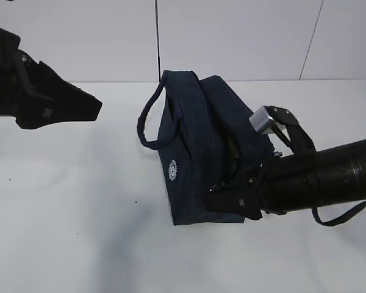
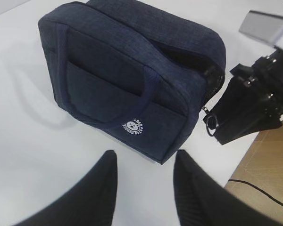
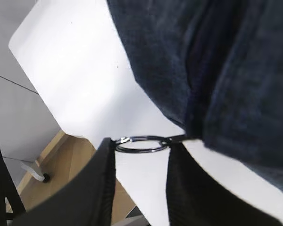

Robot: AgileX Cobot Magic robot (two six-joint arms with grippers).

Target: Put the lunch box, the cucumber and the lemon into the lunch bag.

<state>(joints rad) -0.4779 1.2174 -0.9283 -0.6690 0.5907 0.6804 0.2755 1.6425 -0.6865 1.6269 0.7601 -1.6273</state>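
Black fingers (image 2: 96, 188) of the left gripper (image 2: 144, 188) hang part-open and empty, well clear of the lunch bag (image 2: 132, 75) mid-table (image 1: 61, 232); the right gripper (image 3: 141, 181) straddles the zipper ring (image 3: 140, 143) at the bag's right end. Its jaws stand part-open; whether they pinch the ring I cannot tell, but this arm is plainly nearer.

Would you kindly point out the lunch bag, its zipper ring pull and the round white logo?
lunch bag (image 2: 108, 75): left wrist view, on its front panel.
zipper ring pull (image 3: 140, 143): right wrist view, on the metal ring's rim.
round white logo (image 2: 134, 125): left wrist view, on the print's middle.
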